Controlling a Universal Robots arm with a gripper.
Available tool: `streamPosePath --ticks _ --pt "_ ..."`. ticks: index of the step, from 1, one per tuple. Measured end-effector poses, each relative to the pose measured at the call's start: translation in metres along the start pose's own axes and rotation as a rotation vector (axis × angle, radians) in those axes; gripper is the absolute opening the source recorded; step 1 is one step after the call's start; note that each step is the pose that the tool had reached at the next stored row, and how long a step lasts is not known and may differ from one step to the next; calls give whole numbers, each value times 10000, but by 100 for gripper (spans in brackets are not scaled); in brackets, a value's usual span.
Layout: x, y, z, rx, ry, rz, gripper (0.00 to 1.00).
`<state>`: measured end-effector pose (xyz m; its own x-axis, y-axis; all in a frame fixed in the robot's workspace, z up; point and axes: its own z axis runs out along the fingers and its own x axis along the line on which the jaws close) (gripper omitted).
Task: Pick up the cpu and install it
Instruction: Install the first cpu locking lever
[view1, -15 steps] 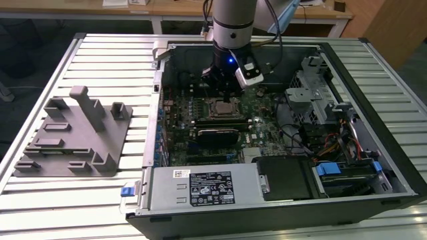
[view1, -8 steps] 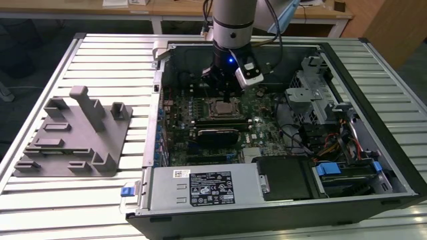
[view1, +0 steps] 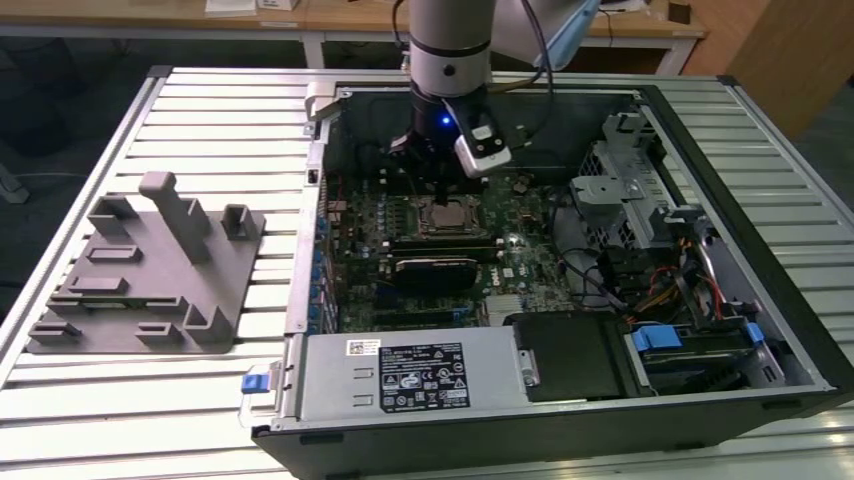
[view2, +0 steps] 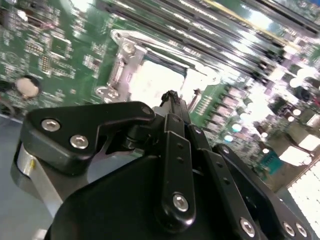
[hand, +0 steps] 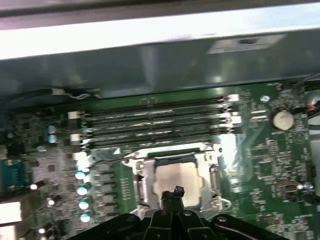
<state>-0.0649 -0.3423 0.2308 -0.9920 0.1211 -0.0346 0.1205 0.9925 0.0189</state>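
Placement looks done or close to it: the cpu (hand: 180, 175) lies flat inside the socket (hand: 141, 184), its silvery top showing within the metal frame. Your gripper (hand: 173, 195) hangs just above the socket, over the cpu, with its fingers drawn together and nothing between them. Closed like that, it probably serves as a slim tip that fits inside the frame rather than as a clamp. You cannot tell whether the tip touches the cpu. The grey tray (view1: 127, 285) lies well away from the socket, outside the case (view1: 534, 435).
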Motion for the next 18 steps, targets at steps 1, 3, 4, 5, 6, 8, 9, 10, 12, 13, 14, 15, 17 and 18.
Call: streamPosePath --ticks 1,3,4,5,6,8,9,10,12,13,14,15,17,18 --pt "32 -4 -1 0 0 0 11" --pt "100 -12 -4 0 -2 0 11" --pt "131 -16 -5 0 -3 -1 11" --pt "161 -20 -6 0 -5 1 11" --pt "221 -27 -8 0 -8 0 11" --pt "270 -33 -10 -1 -13 0 11" --pt "292 -35 -11 -2 -14 0 11" --pt "314 -38 -11 -3 -17 1 11" --pt "357 -43 -13 -4 -18 0 11" --pt "377 -46 -14 -4 -20 0 11" --pt "397 -48 -15 -6 -20 -1 11" --pt "415 -50 -15 -11 -19 0 11" --pt "434 -53 -26 -11 -19 1 11" --pt "436 -53 -37 -14 -23 0 11"
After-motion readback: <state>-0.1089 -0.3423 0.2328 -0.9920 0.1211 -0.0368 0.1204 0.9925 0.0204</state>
